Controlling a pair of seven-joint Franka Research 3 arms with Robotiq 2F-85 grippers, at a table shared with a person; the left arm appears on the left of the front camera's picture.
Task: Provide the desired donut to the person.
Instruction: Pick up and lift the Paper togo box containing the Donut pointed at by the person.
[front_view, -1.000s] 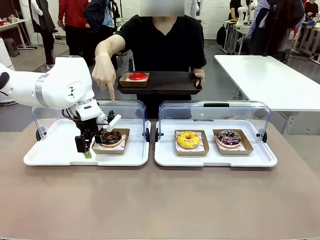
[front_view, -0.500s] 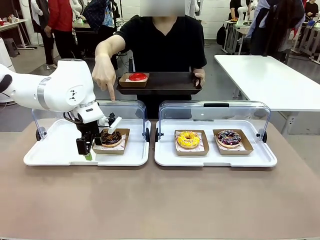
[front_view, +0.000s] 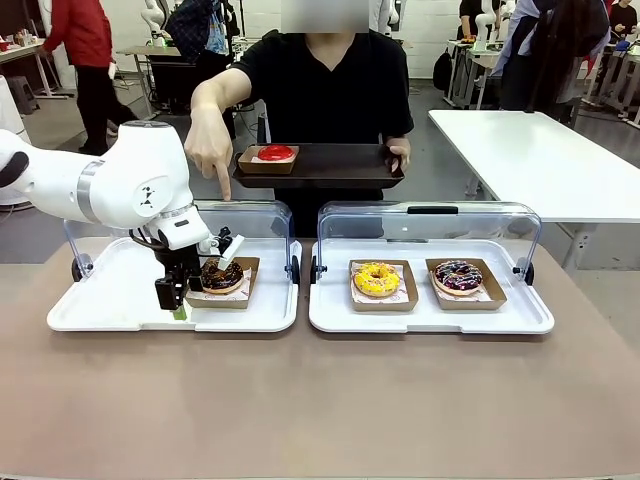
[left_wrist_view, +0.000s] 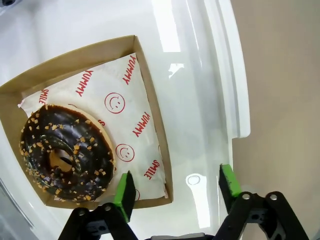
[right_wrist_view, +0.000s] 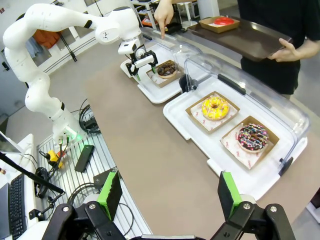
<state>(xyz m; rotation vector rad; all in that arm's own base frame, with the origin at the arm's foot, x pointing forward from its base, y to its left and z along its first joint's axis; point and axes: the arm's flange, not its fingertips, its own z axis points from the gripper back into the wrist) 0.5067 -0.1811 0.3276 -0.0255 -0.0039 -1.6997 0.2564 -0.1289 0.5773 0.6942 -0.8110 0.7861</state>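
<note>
**Brown chocolate donut (front_view: 221, 274), lower left of frame**

Four donuts, counted: the chocolate one, boxed in the left white tray (front_view: 110, 310); two in the right white tray (front_view: 430, 318); one red donut (front_view: 276, 153) on the person's dark tray (front_view: 340, 165). My left gripper (left_wrist_view: 177, 184) is spread, a wall of the cardboard box (left_wrist_view: 100, 50) between its fingers. My right gripper (right_wrist_view: 169, 192) hangs spread, high above. One person's hand (front_view: 208, 150) points down.

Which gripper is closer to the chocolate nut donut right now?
Left. The left gripper is open right beside the chocolate donut, one finger at the wall of its cardboard tray. The right gripper hangs open high above the table, far from it.
</note>
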